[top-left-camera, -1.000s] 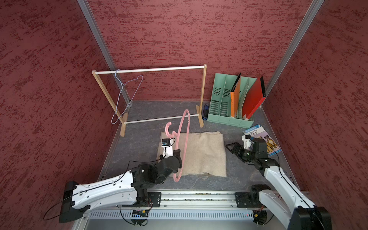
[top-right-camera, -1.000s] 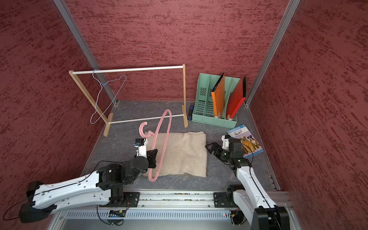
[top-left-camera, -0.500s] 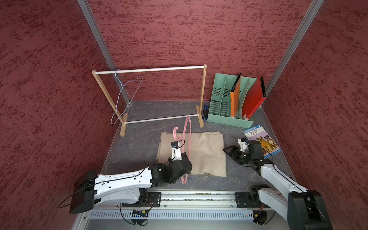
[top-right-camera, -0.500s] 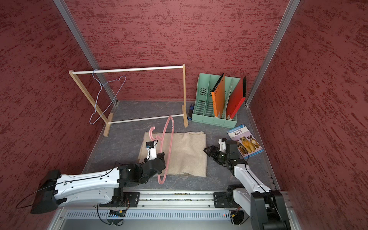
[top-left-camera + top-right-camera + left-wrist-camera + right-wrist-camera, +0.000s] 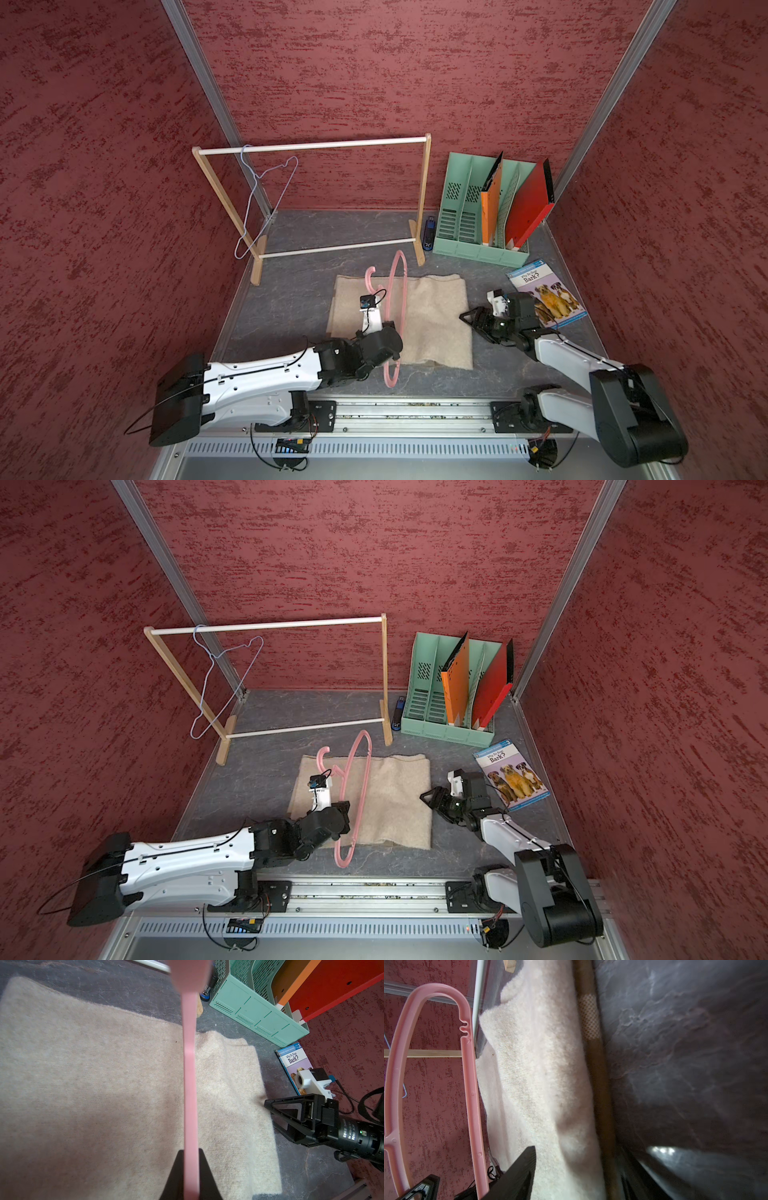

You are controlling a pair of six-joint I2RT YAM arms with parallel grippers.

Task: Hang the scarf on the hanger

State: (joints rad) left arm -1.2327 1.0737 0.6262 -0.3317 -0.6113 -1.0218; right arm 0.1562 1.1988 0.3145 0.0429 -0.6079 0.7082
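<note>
The beige scarf [image 5: 432, 320] [image 5: 395, 796] lies flat on the dark table in both top views. My left gripper [image 5: 392, 349] [image 5: 347, 812] is shut on the pink hanger [image 5: 404, 286] [image 5: 190, 1084], holding it on edge above the scarf's left half. The left wrist view shows its fingers [image 5: 176, 1174] clamping the hanger's bar. My right gripper [image 5: 467, 318] [image 5: 270, 1111] is low at the scarf's right edge. In the right wrist view one finger [image 5: 525, 1167] is over the scarf [image 5: 539, 1064] and the other sits at table level, with the scarf's edge in the gap.
A wooden rack [image 5: 316, 145] stands at the back with a wire hanger [image 5: 266, 195] on its rail. A green file organiser [image 5: 461, 216] with folders stands back right, a blue stapler [image 5: 429, 235] beside it. A book [image 5: 544, 291] lies just behind my right arm.
My left arm swung the hanger rightward and lower over the scarf. My right gripper slid left to the scarf's right edge, and its jaws have narrowed.
</note>
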